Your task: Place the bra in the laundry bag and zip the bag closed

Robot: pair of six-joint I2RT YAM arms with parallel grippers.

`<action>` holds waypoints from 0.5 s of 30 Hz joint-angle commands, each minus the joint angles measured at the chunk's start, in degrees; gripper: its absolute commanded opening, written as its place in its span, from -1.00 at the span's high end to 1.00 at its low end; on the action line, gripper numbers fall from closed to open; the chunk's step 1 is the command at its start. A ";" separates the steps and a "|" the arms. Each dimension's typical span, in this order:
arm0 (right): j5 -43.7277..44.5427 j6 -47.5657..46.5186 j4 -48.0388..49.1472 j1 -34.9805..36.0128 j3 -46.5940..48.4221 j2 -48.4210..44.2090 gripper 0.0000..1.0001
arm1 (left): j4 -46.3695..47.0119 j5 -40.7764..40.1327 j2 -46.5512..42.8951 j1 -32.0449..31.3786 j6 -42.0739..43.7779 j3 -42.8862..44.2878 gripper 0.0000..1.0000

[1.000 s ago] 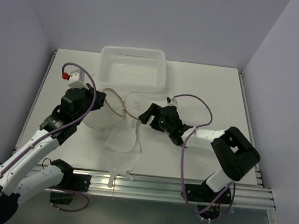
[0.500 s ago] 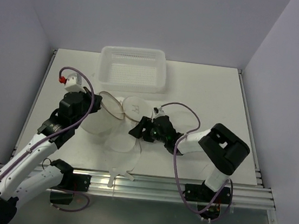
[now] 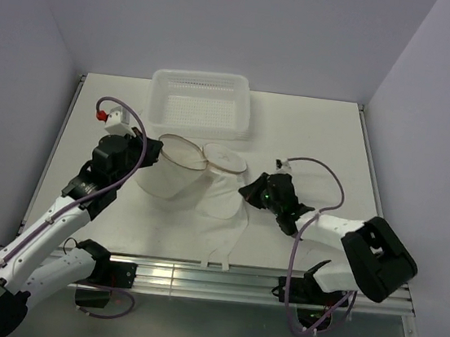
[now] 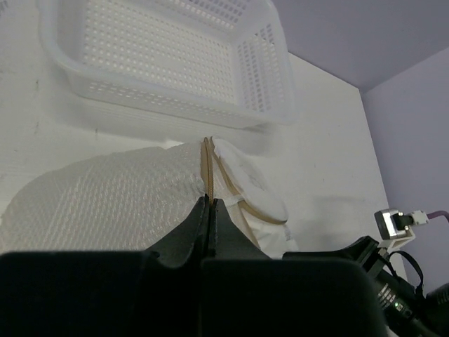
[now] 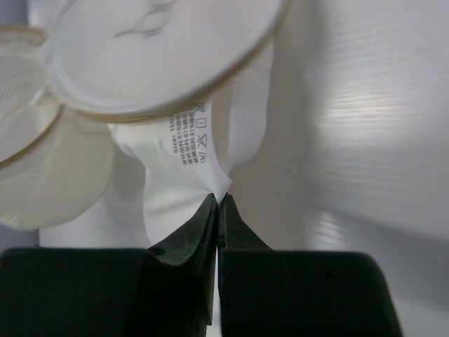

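Rim of laundry bag [image 3: 166,179] pinched by closed left gripper [image 3: 153,153], left of centre — edge of bra [image 3: 224,209] clamped by closed right gripper [image 3: 246,192], right of centre.

Pale lilac walls [image 3: 227,21] on three sides, white tabletop [image 3: 312,130] — faintly scuffed, aluminium rail [image 3: 219,280] along its near edge

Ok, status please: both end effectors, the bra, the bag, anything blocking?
Left end effector shut on laundry bag rim. Right end effector shut on bra. Bra beside bag, not inside. Basket behind bag.
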 commanded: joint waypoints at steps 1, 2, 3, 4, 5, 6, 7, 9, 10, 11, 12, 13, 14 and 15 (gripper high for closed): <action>5.25 -1.79 -8.44 -5.45 -4.46 -4.70 1.00 | 5.52 4.19 0.99 0.05 -0.99 1.15 0.99; 5.87 -2.22 -9.51 -8.17 -5.08 -8.02 1.00 | 6.65 4.54 1.08 0.05 -1.25 0.71 1.00; 6.40 -2.58 -10.65 -9.59 -5.61 -9.53 1.00 | 7.27 5.41 1.08 0.05 -1.34 -0.07 1.00; 6.66 -2.93 -12.92 -11.17 -6.05 -10.85 1.00 | 7.45 5.68 1.00 0.14 -1.43 -0.34 1.00; 5.88 -3.89 -14.16 -14.58 -6.06 -12.69 1.00 | 7.62 5.77 0.82 0.05 -1.61 -0.69 1.00; 5.18 -4.42 -15.39 -16.35 -5.88 -13.23 1.00 | 8.06 6.38 0.64 0.14 -1.61 -1.48 1.00; 4.74 -4.95 -17.06 -18.02 -5.62 -14.19 1.00 | 8.67 6.91 0.56 0.14 -1.61 -1.92 1.00; 4.21 -5.83 -17.95 -22.40 -5.70 -15.43 1.00 | 10.17 8.67 0.90 0.14 -2.05 -2.89 0.99; 4.21 -6.01 -17.95 -23.65 -5.97 -16.04 1.00 | 10.52 10.42 1.08 0.14 -2.22 -3.24 1.00; 4.73 -6.79 -18.13 -24.97 -5.88 -17.44 0.99 | 10.70 10.61 1.26 0.05 -2.31 -3.59 1.00; 5.08 -7.23 -18.48 -27.24 -5.62 -18.24 0.96 | 10.79 10.52 1.43 0.05 -2.22 -4.64 1.00; 4.91 -7.85 -18.65 -28.05 -4.75 -18.85 0.89 | 10.96 11.65 1.43 0.05 -2.14 -5.26 1.00; 4.56 -9.33 -18.92 -28.32 -4.13 -19.82 0.73 | 10.97 11.75 1.35 0.05 -1.96 -5.70 1.00; 3.86 -10.48 -19.62 -28.32 -3.34 -20.09 0.03 | 10.62 11.84 1.26 0.14 -1.87 -6.49 1.00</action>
